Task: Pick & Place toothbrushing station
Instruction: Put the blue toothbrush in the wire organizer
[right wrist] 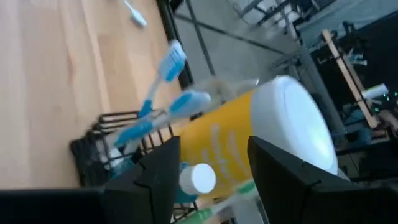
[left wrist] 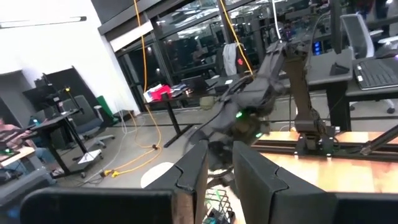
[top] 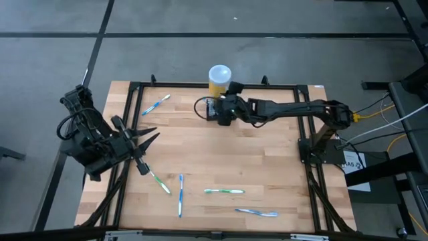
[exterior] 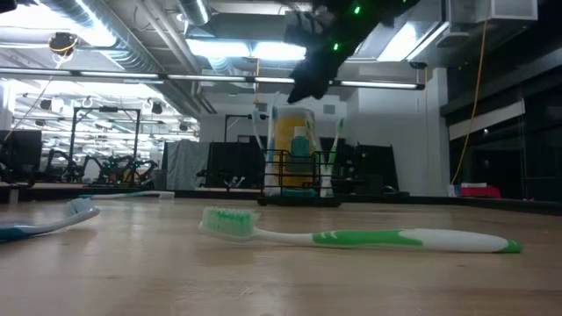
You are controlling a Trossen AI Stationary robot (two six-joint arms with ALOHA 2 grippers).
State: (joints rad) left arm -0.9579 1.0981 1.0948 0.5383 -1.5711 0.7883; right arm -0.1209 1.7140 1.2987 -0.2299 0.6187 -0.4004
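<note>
The toothbrushing station (top: 209,109) is a small black wire-mesh holder standing on its base at the table's far middle. Several toothbrushes stand upright in it (exterior: 299,175). A yellow cylinder with a white round top (top: 219,75) stands just behind it. My right gripper (top: 225,107) hangs open above the holder (exterior: 314,66) and clear of it. In the right wrist view its fingers (right wrist: 211,186) frame the yellow cylinder (right wrist: 249,130), a small white-capped tube (right wrist: 199,178) and the holder's mesh (right wrist: 99,146). My left gripper (top: 146,137) waits nearly closed at the table's left.
Loose toothbrushes lie on the table: one at the far left (top: 155,104), a green one (top: 159,182) and a blue one (top: 180,194) near the left, and a green one (top: 224,191) and a blue one (top: 257,213) at the near middle. A black frame (top: 267,86) borders the table.
</note>
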